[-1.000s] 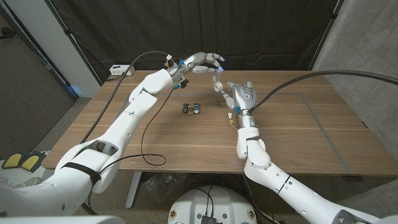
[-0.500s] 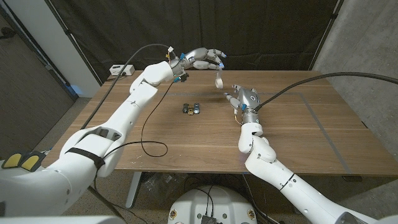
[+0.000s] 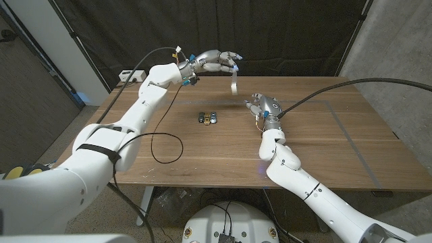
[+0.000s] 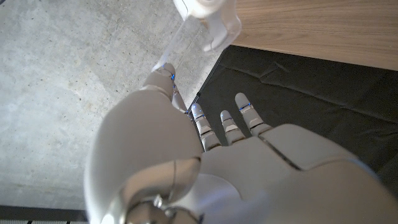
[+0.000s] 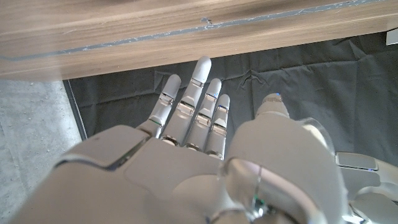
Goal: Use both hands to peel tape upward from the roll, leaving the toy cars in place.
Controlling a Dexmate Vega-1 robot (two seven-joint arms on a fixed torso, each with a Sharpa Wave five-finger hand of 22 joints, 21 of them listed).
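The left hand [image 3: 214,61] is raised high above the far side of the table [image 3: 337,142], pinching the top end of a pale strip of tape [image 3: 234,82] between thumb and fingertip, the other fingers spread; the left wrist view shows the clear strip running from that pinch toward the other hand. The height is the point: it draws the tape upward, in line with the task. Below and just to the side, the right hand [image 3: 262,106] stands close over the table with its fingers reaching up, and it is part open and empty, while the tape hangs free from the left hand's pinch. The toy cars [image 3: 207,118] sit together on the wood nearer the robot, apart from both hands, so the pull happens clear of them.
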